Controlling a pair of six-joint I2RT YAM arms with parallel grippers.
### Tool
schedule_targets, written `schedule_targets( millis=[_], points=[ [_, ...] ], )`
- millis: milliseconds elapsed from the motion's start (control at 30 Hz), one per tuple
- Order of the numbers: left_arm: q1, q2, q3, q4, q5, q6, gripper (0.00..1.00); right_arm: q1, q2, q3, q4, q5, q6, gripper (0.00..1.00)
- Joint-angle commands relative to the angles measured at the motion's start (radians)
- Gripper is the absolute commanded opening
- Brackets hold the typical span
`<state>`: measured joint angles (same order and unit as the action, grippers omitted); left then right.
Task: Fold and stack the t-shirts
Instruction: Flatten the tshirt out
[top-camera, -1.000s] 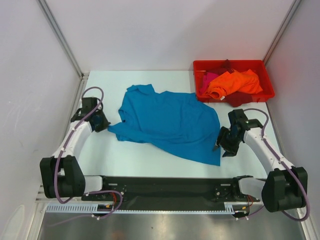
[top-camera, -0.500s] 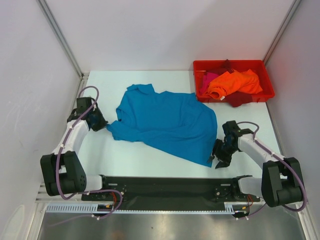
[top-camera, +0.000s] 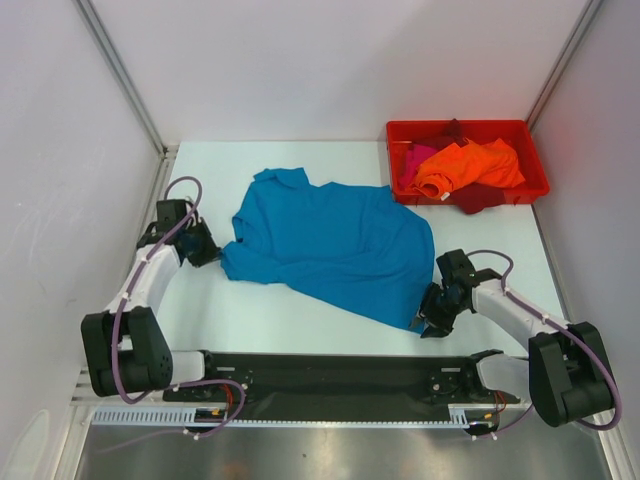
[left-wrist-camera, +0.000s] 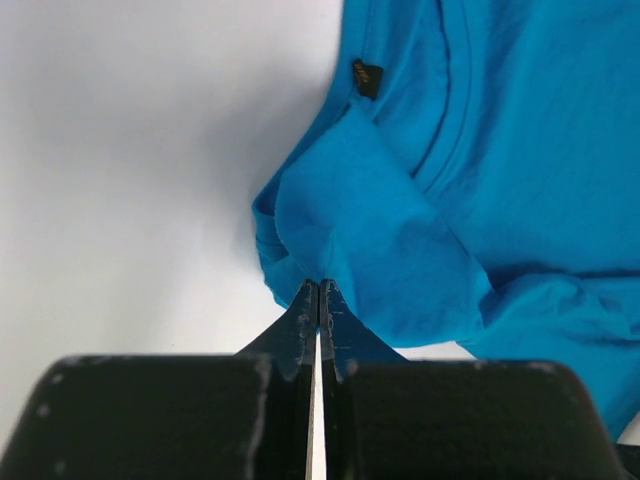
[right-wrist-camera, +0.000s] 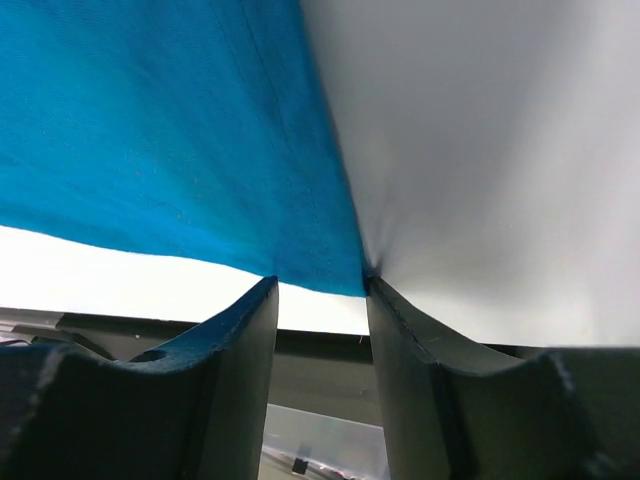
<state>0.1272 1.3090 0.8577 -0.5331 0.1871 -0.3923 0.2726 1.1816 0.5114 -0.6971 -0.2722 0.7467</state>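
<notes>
We are looking at a teal-blue t-shirt (top-camera: 330, 245) that is lying spread out and mostly flat on the white desk (top-camera: 270, 310), across its middle. The cloth is plain and soft, with shallow creases, and its left part is bunching into folds. A small dark tag is showing near the neckband in the left wrist view.

The shirt's long axis is running on a slant. The narrower, crumpled end is pointing toward the far left corner of the desk, and the wide straight edge is pointing toward the near right corner.

The left hand (top-camera: 205, 247) is sitting at the shirt's left edge, clenched, and we are seeing its two fingers pressed together on a gathered fold of the teal cloth. The right hand (top-camera: 425, 320) is sitting low at the shirt's near right corner, its fingers standing apart, with the tip of that corner lying in the gap between them.

At the far right corner of the desk a red bin (top-camera: 395, 160) is holding the other shirts in a heap: an orange t-shirt (top-camera: 465, 165), a magenta-pink t-shirt (top-camera: 415, 158) and a dark red t-shirt (top-camera: 480, 198).
</notes>
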Motion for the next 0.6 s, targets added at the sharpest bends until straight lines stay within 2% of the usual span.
schedule_targets(
  millis=[0,167,267,433,567],
  points=[
    [-0.023,-0.047,-0.011,0.027,0.029,0.017,0.00,-0.006,0.018,-0.011,0.036,0.079,0.013,0.46],
    [-0.035,-0.066,-0.031,0.022,0.022,0.020,0.00,-0.016,0.000,0.007,-0.037,0.137,0.032,0.43],
    [-0.037,-0.083,-0.045,0.022,0.018,0.020,0.01,-0.024,-0.010,0.016,-0.021,0.119,0.040,0.43],
    [-0.043,-0.094,-0.054,0.018,0.020,0.023,0.00,-0.016,0.052,0.016,0.031,0.074,0.036,0.37],
    [-0.043,-0.103,-0.049,0.012,0.015,0.026,0.00,-0.007,0.050,0.019,0.018,0.082,0.037,0.38]
  ],
)
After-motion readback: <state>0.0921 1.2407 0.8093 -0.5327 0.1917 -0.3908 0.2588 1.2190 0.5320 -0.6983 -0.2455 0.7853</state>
